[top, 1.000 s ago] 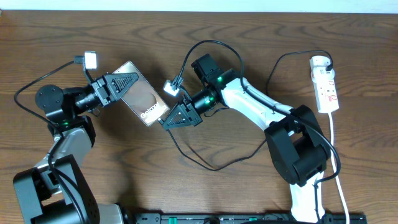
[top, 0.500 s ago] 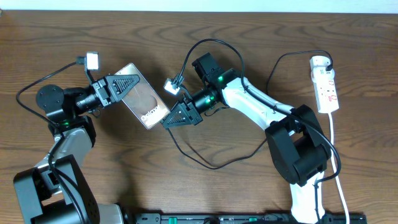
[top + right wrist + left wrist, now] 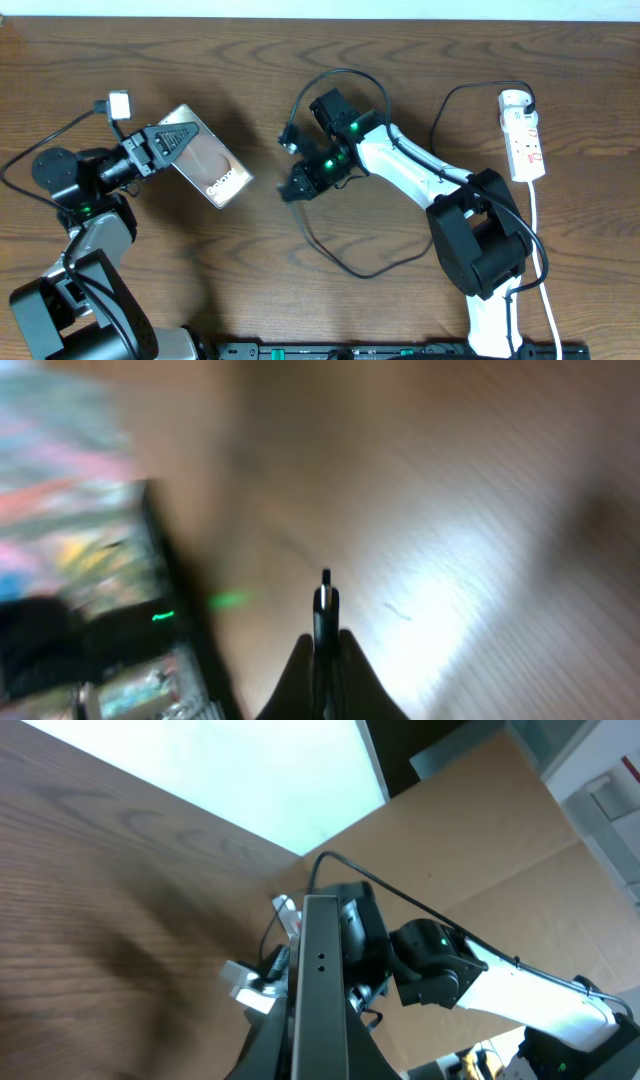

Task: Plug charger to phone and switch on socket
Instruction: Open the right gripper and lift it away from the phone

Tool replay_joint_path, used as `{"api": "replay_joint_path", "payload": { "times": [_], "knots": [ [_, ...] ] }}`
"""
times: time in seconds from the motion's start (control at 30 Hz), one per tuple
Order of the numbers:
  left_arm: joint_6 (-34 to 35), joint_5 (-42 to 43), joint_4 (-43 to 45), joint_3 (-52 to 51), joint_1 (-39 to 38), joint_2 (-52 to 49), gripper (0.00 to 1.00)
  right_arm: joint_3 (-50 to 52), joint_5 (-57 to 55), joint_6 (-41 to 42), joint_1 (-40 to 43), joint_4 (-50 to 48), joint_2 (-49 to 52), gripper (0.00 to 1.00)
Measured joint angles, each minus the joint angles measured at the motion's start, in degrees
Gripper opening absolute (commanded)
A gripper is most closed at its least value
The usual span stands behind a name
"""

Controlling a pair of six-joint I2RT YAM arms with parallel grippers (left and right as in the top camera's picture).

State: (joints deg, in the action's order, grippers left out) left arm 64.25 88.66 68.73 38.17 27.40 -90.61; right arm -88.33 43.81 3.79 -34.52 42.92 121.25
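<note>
Gap between phone [image 3: 205,170] edge and charger tip [image 3: 325,603]

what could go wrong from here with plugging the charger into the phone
1. The left claw grips the phone by one end only, so a push from the plug could pivot it or make it slip.
2. The charger tip in the right claw is thin and apart from the phone; slight misalignment could jam it against the phone's edge.
3. The slack cable loops beside the right arm and might snag.

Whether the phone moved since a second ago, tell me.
Yes. The phone has shifted left, farther from the socket.
</note>
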Motion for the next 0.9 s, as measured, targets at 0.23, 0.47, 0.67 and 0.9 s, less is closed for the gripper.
{"api": "replay_joint_path", "payload": {
  "times": [0.23, 0.47, 0.67, 0.9],
  "knots": [
    [-0.17, 0.28, 0.02, -0.02, 0.57, 0.0, 0.07, 0.0, -24.06, 11.52, 0.0, 9.81, 0.0, 0.01],
    [-0.26, 0.94, 0.02, -0.02, 0.57, 0.0, 0.07, 0.02, -36.57, 17.59, 0.0, 15.54, 0.0, 0.01],
    [-0.24, 1.05, 0.02, -0.02, 0.57, 0.0, 0.07, 3.26, -39.34, 19.52, 0.0, 14.19, -0.02, 0.01],
    [-0.35, 1.05, 0.02, -0.02, 0.57, 0.0, 0.07, 6.27, -39.58, 20.96, 0.0, 11.63, -1.79, 0.12]
  ]
}}
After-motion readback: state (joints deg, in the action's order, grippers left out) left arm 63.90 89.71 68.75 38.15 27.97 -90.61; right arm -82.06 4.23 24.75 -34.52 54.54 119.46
